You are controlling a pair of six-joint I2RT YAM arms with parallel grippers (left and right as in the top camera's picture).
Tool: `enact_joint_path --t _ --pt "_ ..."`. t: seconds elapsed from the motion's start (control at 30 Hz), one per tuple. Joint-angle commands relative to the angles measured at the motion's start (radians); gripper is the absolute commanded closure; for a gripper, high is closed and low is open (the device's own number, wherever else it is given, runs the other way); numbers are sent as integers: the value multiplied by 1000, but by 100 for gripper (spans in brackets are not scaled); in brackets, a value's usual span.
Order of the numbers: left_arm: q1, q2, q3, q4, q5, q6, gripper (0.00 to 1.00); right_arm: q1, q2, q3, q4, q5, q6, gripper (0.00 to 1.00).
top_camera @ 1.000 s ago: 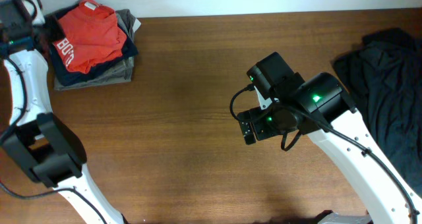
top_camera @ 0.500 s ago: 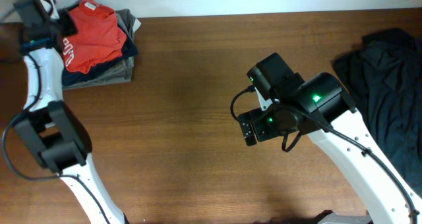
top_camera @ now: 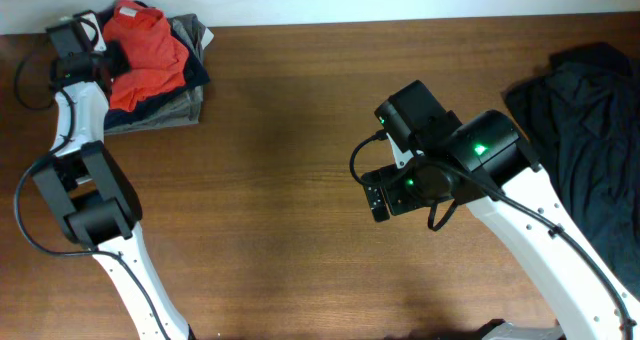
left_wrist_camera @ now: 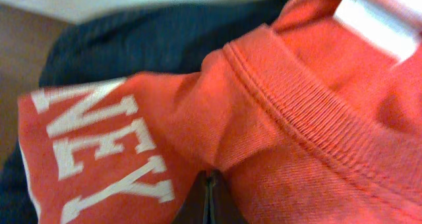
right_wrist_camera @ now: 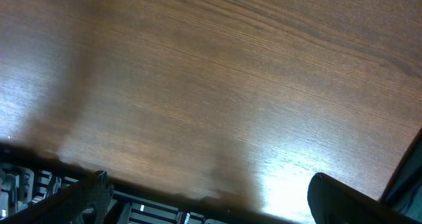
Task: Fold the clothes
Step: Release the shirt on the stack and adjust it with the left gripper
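Observation:
The clothes, an orange-red T-shirt (top_camera: 152, 52) with white lettering (left_wrist_camera: 99, 151), lie bunched on top of a stack of folded garments at the table's far left corner. My left gripper (top_camera: 103, 56) sits at the shirt's left edge. In the left wrist view the left gripper (left_wrist_camera: 211, 179) has its jaws pressed together, and shirt fabric puckers around their tips just below the ribbed collar (left_wrist_camera: 297, 112). My right gripper (top_camera: 376, 196) hovers over bare wood at mid-table. Its fingers (right_wrist_camera: 89, 191) stand wide apart with nothing between them.
Under the shirt are folded dark navy and grey garments (top_camera: 192, 82). A crumpled dark garment (top_camera: 585, 120) lies at the table's right edge. The wooden table (top_camera: 280, 180) runs between the two piles, with a white wall along its far edge.
My left arm swung right onto the pile, and its gripper closed at the shirt's left edge. The shirt has bunched up and its lettering is now covered in the overhead view. The right arm stayed still.

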Motion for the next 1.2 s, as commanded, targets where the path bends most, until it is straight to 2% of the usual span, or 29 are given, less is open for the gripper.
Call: enact_joint_path --t 0.0,0.23,0.4,0.53,0.77,0.87,0.93,0.97,1.03,1.1,1.13,1.17 --pt "-14 -137 63 17 63 -29 100 5 5 -3 0 12 5 1" --pt "-80 -149 67 33 51 -28 100 5 27 -3 20 12 5 1" --pt "-124 -85 67 52 -55 -27 99 8 56 -3 13 12 5 1" --pt "-136 -14 67 57 -55 -21 99 8 75 -3 8 12 5 1" --pt "-133 122 67 19 -84 -20 91 8 79 -3 -11 13 5 1" --pt "-134 128 67 -13 -84 -21 91 8 79 -3 -16 13 5 1" --pt "-138 103 67 -14 -66 -21 87 8 79 -3 -16 18 5 1" --pt "-141 85 68 -11 -56 -21 80 8 79 -3 -16 25 6 1" --pt "-146 31 70 3 -38 -21 36 8 79 -3 -14 47 11 1" --pt "-150 -37 71 -2 -38 -21 34 8 79 -3 -18 76 65 1" --pt "-151 -68 71 -11 -32 -21 28 8 79 -3 -20 81 82 1" --pt "-152 -107 71 -23 -17 -21 13 8 78 -3 -22 88 97 1"
